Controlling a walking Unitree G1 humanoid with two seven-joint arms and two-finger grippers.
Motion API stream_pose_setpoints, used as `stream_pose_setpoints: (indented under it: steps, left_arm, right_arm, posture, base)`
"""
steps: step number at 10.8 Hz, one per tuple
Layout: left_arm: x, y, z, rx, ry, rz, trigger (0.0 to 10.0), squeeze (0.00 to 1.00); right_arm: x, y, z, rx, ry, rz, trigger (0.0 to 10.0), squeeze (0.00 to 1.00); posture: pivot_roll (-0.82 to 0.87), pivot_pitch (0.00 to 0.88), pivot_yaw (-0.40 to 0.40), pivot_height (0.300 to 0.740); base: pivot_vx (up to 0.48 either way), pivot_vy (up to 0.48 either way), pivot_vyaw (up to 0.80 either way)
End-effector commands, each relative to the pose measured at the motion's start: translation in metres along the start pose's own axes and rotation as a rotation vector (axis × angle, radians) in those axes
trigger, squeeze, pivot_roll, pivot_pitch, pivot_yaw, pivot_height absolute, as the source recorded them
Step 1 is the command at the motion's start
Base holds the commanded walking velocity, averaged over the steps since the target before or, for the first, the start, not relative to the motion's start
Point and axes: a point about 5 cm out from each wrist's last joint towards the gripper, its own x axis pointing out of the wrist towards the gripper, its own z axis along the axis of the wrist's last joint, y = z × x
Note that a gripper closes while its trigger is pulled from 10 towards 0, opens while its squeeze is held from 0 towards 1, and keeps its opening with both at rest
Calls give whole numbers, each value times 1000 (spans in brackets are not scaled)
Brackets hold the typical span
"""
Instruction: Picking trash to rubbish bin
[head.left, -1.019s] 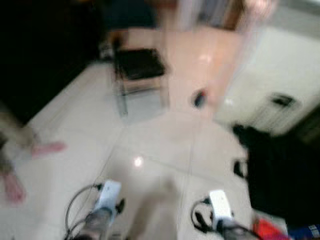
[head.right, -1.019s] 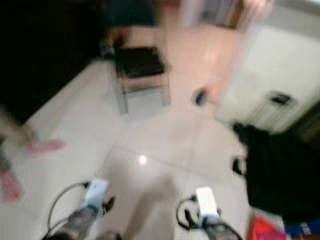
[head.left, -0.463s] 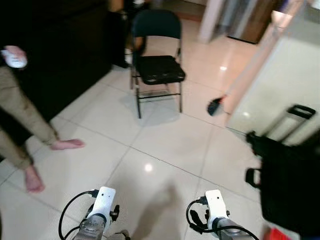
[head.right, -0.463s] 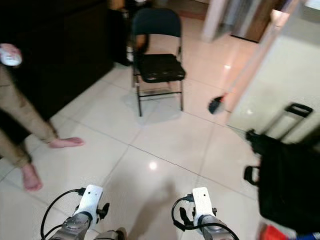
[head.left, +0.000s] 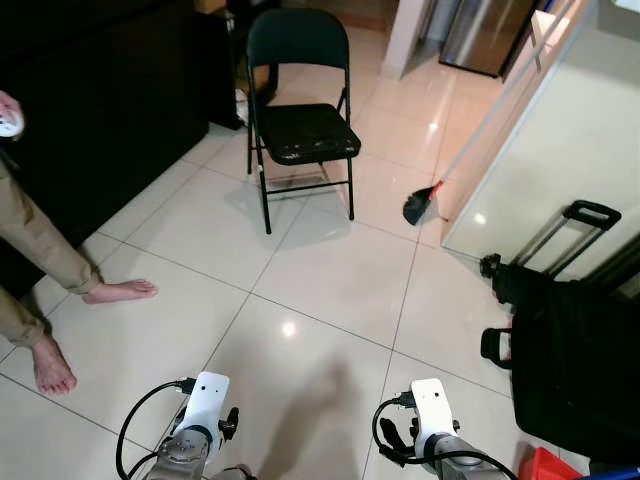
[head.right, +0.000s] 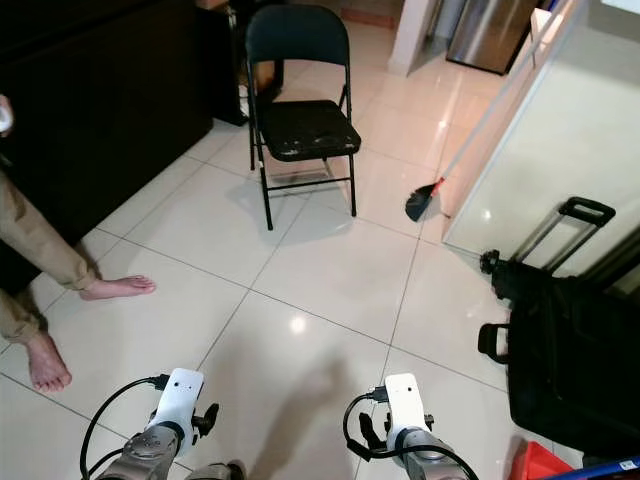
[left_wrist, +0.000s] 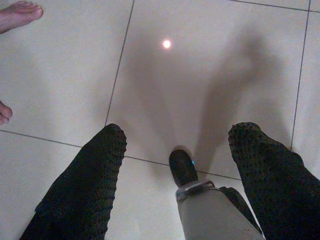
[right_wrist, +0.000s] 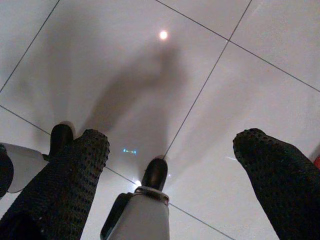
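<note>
Searching the floor, both grippers empty.

No trash or bin was plainly in view, so the robot had best keep scanning and step wide of the person's bare feet (head.left: 118, 291). The left gripper (left_wrist: 175, 150) and right gripper (right_wrist: 170, 150) hung low with their knobbly black fingers spread wide over glossy pale tiles (head.left: 330, 270). Ahead stood a black folding chair (head.left: 300, 120) with thin metal legs, a broom (head.left: 417, 207) near the wall, and a soft black suitcase (head.left: 570, 370) to the right.
</note>
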Motion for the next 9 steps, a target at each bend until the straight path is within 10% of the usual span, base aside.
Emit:
stream_pose_setpoints:
  steps: [1,9]
  left_arm:
    - [0,-3,-2,1,13,-8,10000,0]
    - [-1,0,-3,38,13,-14,10000,0]
  right_arm:
    - [-1,-4,0,7,-1,-17,10000,0]
    - [1,-5,8,7,-26,-36,10000,0]
  posture:
    - [34,55,-103,740]
    - [38,0,-82,740]
  base:
    - [0,0,0]
    - [0,0,0]
